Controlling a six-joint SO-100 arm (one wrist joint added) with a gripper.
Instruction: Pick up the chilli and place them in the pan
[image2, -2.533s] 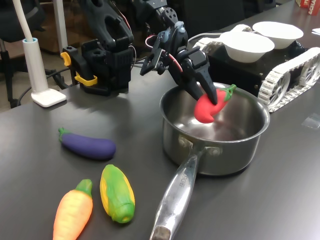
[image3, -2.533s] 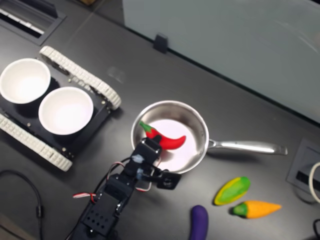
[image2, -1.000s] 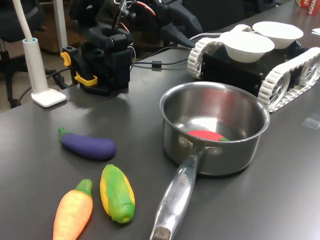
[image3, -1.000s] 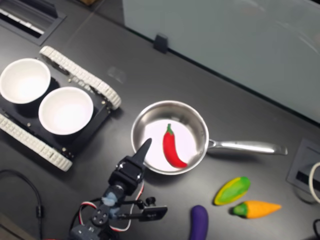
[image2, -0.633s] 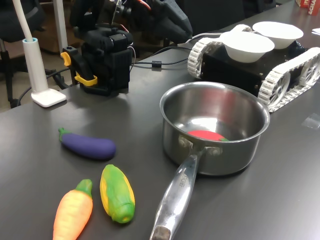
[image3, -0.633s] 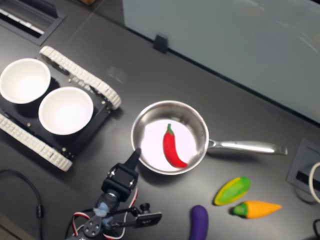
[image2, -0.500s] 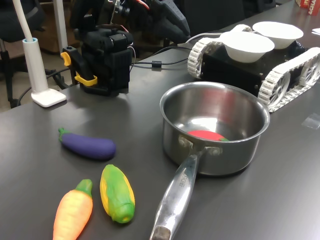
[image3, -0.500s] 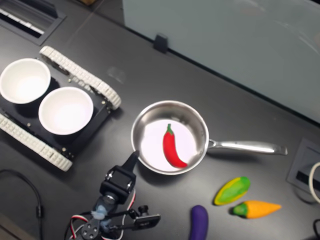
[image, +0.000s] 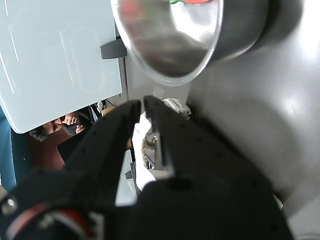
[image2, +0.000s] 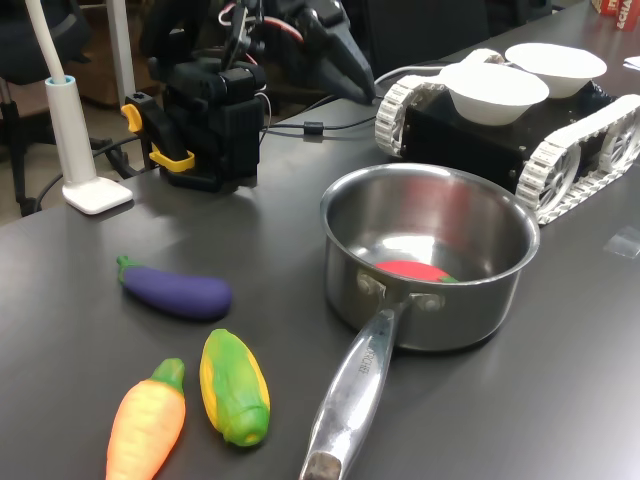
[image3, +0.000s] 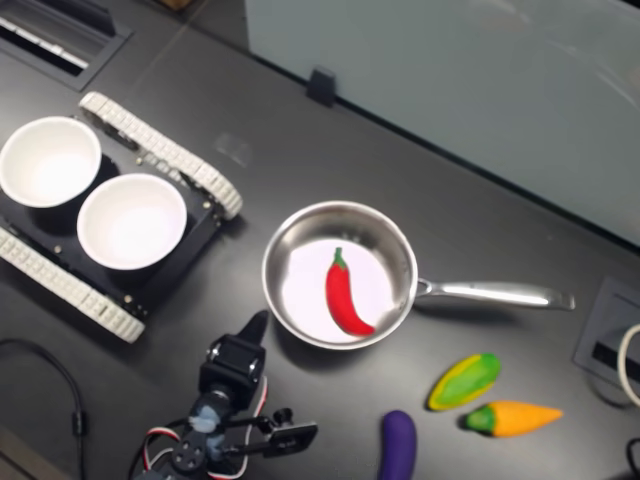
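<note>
Chilli (image3: 343, 295): we see it flat inside the pan (image3: 393, 247), stem toward 12 o'clock.
End effector (image3: 257, 324): clenched, empty, outside the rim at 8 o'clock.
Handling: we judge it light, smooth; grip mid-body.

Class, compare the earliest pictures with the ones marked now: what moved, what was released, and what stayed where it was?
The gripper let go of the chilli, which now lies flat on the bottom of the pan. The arm then drew back out of the pan, toward the second exterior view's lower left, with its jaws nearly closed and empty. The pan, eggplant, corn, carrot and two white bowls did not move.
</note>
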